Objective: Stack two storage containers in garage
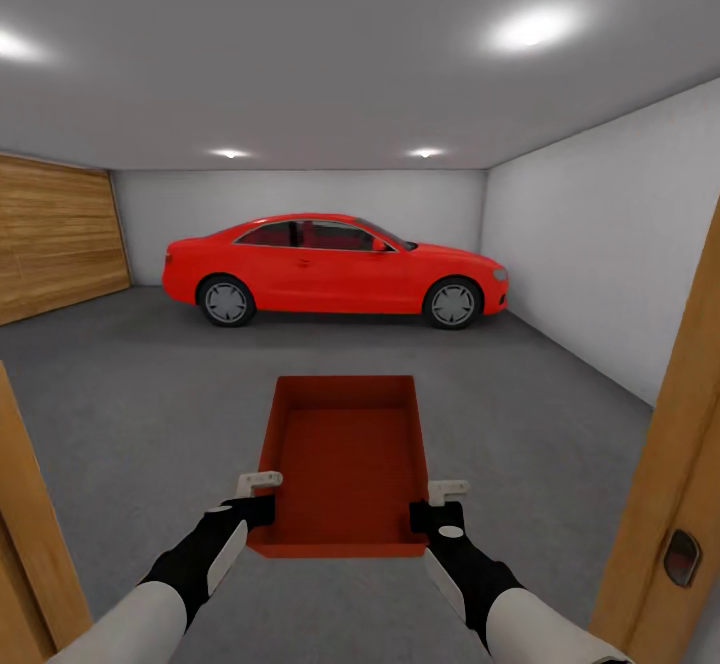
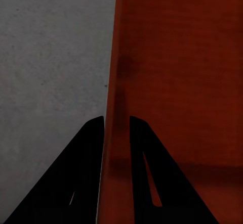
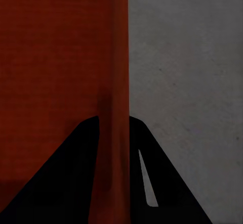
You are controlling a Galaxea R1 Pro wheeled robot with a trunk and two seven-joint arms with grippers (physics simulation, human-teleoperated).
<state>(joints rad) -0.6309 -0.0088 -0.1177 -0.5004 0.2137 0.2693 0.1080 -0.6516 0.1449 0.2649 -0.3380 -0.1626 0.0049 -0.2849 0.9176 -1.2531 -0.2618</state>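
Grey concrete floor spread out ahead of you, wide and smooth, running back to plain pale walls under a ceiling dotted with round lights. You were standing right at the threshold of the garage, with a wooden door frame rising at the right edge of the head view and another strip of wood at the left edge. At the far end a glossy red coupe car sat side-on, and a wide panel of horizontal wood planks covered the left wall.

And there it was, out in front of you: one red-orange rectangular plastic storage container, lidless, held level above the concrete and well short of the car. You had it from both sides. Your left gripper was clamped on the near left wall, and the left wrist view showed it plainly, one black finger outside against the grey floor and the other inside against the red, the thin wall pinched between them. Your right gripper mirrored that on the near right wall; in the right wrist view its black fingers straddled the red wall just the same, closed tight on it. Both black-gloved wrists reached forward from white forearms at the bottom of the head view, the bin's open interior facing up between them.
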